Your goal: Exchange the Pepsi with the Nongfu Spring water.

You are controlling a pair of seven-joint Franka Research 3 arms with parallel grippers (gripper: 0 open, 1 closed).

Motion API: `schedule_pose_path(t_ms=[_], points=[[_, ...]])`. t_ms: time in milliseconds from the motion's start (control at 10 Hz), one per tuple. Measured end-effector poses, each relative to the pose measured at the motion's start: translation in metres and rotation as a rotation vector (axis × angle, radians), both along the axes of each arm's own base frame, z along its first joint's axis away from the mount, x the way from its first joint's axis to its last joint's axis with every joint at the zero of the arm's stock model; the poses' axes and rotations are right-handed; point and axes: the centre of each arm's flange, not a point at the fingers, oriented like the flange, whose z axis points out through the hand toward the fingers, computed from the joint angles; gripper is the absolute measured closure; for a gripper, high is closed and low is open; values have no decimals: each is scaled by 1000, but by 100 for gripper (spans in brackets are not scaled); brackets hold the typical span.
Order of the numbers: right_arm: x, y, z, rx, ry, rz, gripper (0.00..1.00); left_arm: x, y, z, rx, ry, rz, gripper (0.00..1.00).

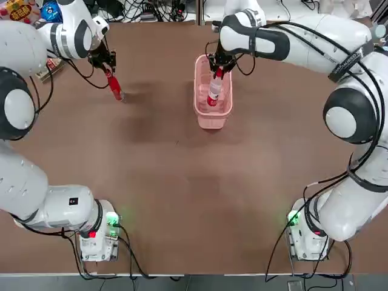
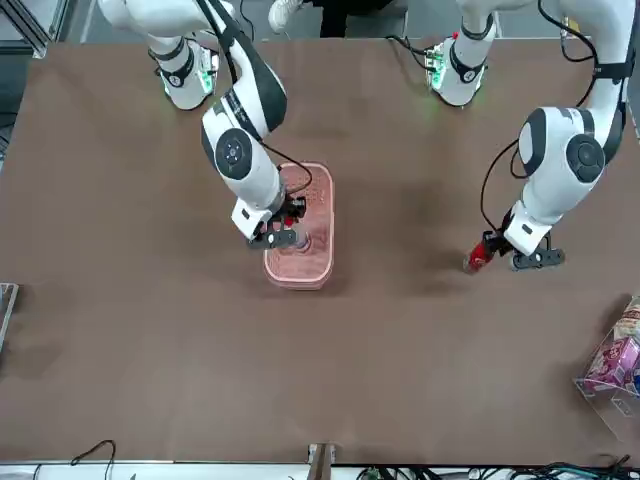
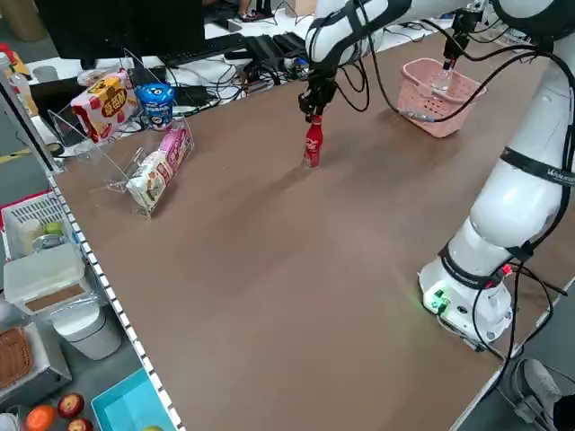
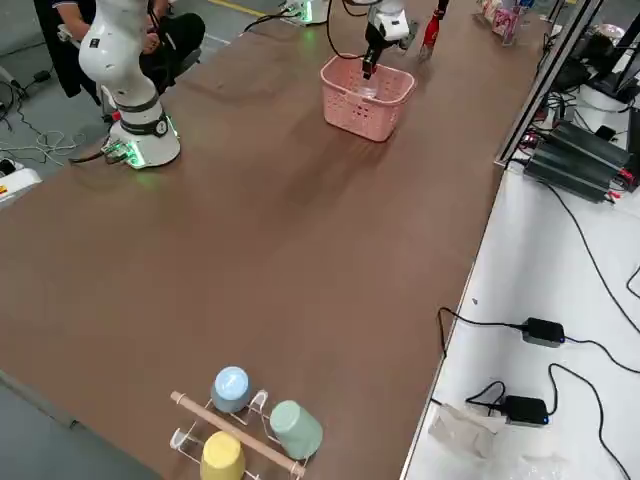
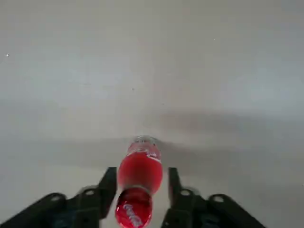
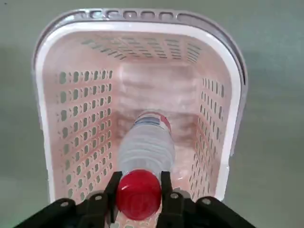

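The Pepsi (image 1: 114,86), a slim all-red bottle, stands upright on the brown table at the far left. My left gripper (image 1: 109,71) is at its neck, open, with a finger (image 5: 110,183) a small gap away on either side of the bottle (image 5: 139,173). The Nongfu Spring water (image 1: 214,91), clear with a red cap and label, stands inside the pink basket (image 1: 201,115) at the far middle. My right gripper (image 6: 139,187) is shut on the water bottle's red cap (image 6: 138,194), over the basket (image 6: 137,28).
A clear rack of snack packets (image 3: 135,135) stands past the Pepsi (image 3: 312,144) at the table's left edge. A rack of cups (image 4: 240,420) stands at the right side of the table. Bins and cables lie off the table.
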Motion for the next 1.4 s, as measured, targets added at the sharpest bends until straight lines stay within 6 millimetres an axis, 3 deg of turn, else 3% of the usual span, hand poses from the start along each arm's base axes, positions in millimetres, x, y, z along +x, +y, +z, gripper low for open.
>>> schedule_pose_path(t_ms=[200,300,600,900,1000,1100,1400], points=[[0,0,-1,0,0,0,63,3,0,25,5,12,-6,15],[-1,1,-2,-1,0,-3,63,7,0,52,9,30,-7,1],[-1,2,-2,-4,0,-14,63,20,-1,155,16,35,-5,0],[0,1,-1,-5,1,-29,54,19,-4,234,-8,31,-13,0],[1,0,-1,-5,0,-30,52,17,-6,253,-25,30,-20,0],[1,0,-1,-5,0,-32,45,13,-7,269,-30,30,-32,0],[7,-7,0,-5,-2,-49,4,-24,-28,324,-21,24,-92,0]])
